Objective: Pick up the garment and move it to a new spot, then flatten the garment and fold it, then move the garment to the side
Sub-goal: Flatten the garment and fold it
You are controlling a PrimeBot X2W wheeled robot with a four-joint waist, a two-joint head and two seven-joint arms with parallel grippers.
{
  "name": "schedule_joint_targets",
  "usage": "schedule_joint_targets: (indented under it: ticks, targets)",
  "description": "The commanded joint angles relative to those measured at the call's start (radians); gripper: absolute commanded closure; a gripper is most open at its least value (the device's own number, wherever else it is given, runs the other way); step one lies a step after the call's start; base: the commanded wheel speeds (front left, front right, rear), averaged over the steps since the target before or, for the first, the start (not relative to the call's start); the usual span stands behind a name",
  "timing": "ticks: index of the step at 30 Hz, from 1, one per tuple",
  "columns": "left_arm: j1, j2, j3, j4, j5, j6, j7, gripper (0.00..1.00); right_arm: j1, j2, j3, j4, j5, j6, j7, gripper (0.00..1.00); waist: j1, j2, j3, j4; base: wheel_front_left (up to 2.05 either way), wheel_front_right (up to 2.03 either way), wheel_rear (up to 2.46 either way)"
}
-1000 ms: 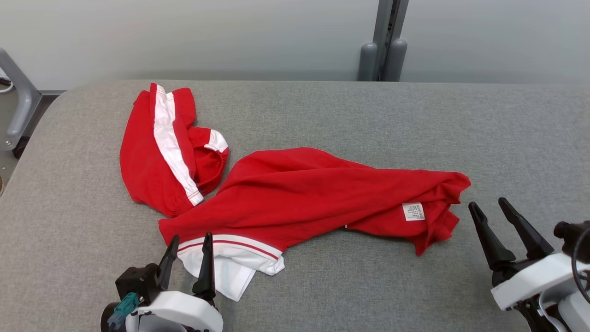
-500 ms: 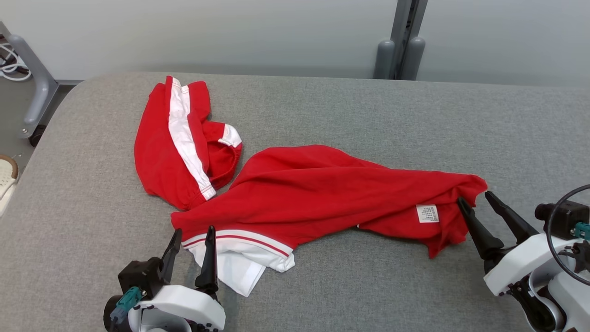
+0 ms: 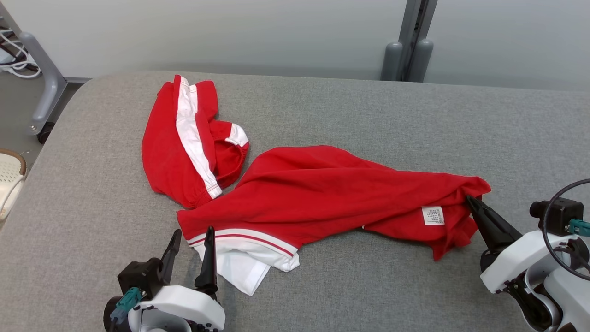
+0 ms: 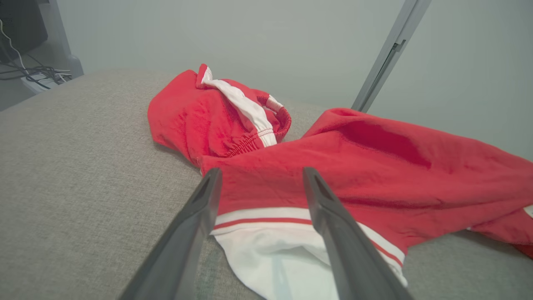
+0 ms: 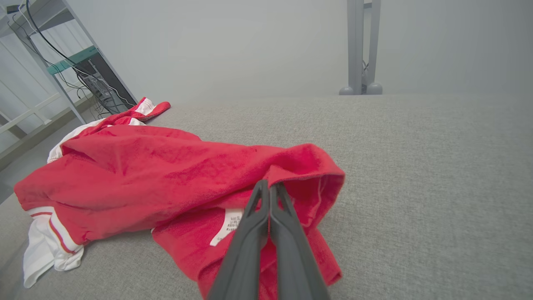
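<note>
Flattening step: the garment (image 3: 322, 193) is pinched by its red corner at the tips of the right hand (image 3: 470, 199), its white hem framed by the spread-open left hand (image 3: 194, 230) — the corner is to be shifted along the table, then let go.

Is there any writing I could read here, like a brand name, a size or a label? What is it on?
White care label on the red garment, near its right end: rows of tiny print, too small and blurred to read in the head view or the right wrist view.
No other words, brands, numbers or signs can be made out in these pictures.
</note>
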Motion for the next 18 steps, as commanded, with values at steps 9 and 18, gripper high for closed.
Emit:
schedule_joint_targets:
  ticks: [9, 18]
  targets:
    - [0.001, 0.014, 0.006, 0.006, -0.008, 0.001, -0.008, 0.00, 0.024, -0.003, 0.052, -0.069, 0.104, 0.002, -0.005, 1.00, 0.0000, 0.0000, -0.026, -0.028, 0.00, 0.00, 0.00]
    - [0.013, 0.018, 0.005, 0.001, -0.015, 0.008, -0.009, 0.00, 0.067, -0.108, 0.123, -0.314, 0.363, 0.002, 0.037, 1.00, 0.0000, 0.0000, -0.039, -0.070, 0.00, 0.00, 0.00]
